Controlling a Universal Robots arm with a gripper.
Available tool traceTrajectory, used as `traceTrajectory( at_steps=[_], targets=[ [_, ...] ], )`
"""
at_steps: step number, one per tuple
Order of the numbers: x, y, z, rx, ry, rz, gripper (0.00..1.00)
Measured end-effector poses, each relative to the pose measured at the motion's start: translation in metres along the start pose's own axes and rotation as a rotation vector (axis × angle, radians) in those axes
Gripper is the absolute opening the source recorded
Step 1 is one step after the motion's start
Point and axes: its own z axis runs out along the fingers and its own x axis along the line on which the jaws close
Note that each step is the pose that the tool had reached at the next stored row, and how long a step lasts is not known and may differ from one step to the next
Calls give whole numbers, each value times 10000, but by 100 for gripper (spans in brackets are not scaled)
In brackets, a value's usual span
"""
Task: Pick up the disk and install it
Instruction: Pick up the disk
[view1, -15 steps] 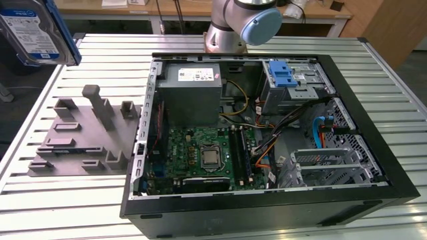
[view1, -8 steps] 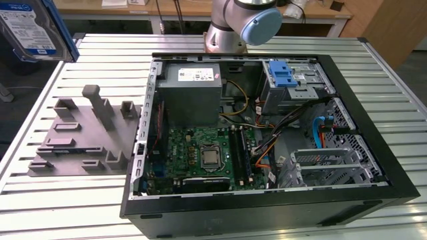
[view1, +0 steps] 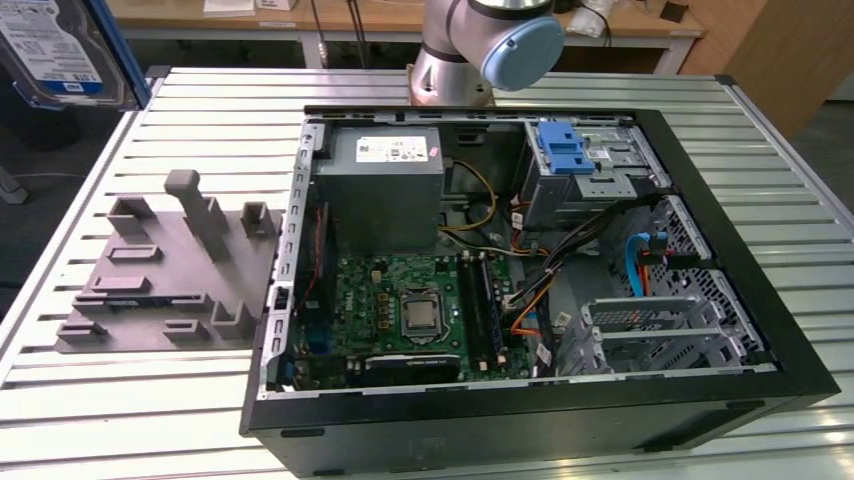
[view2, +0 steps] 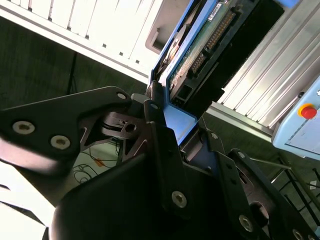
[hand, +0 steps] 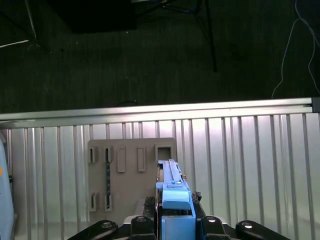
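- The pick-up looks done: in both wrist views the gripper (view2: 170, 112) is clamped on the disk (view2: 200, 45) by its blue bracket.
- In the exterior view the disk (view1: 60, 50) hangs at the far left, off the table (view1: 134, 430) edge and well apart from the case (view1: 507, 425). The first wrist view looks down on the grey fixture (hand: 131, 170).
- Installing, I judge, calls for carrying it right over the case. Its bracket then has to line up with a bay, perhaps near the blue-latched cage (view1: 577, 150).
- Hard to make out:
  - The exterior view's edge cuts the disk off.
  - The bracket masks the finger contact.
  - I cannot tell which bay is meant.
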Motion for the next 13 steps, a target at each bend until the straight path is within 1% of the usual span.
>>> traceTrajectory(
  at_steps=[4, 6, 13],
  targets=[
    [-1, 1, -79, -2, 1, 4, 36],
    [-1, 2, -101, 0, 0, 5, 36],
    [0, 3, -102, 0, 0, 6, 36]
  ],
)
